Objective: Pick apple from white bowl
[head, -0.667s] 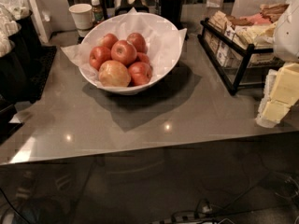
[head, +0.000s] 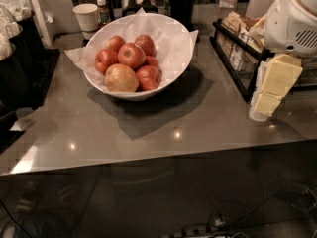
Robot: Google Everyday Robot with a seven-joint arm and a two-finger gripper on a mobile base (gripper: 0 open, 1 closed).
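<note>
The white bowl, lined with crinkled white paper, stands at the back left of the grey counter. It holds several glossy red apples, the topmost near the middle of the pile. A larger yellowish-tan apple lies at the bowl's front. My gripper, pale cream under a white arm housing, hangs at the right edge of the view. It is high above the counter, well to the right of the bowl, and holds nothing.
A black wire rack of packets stands right behind the gripper. A small white paper cup and a bottle stand behind the bowl. A black holder of sticks is at the back. Black containers line the left edge.
My gripper and arm have come further into view from the right, a little closer to the bowl. The bowl and apples have not moved.
</note>
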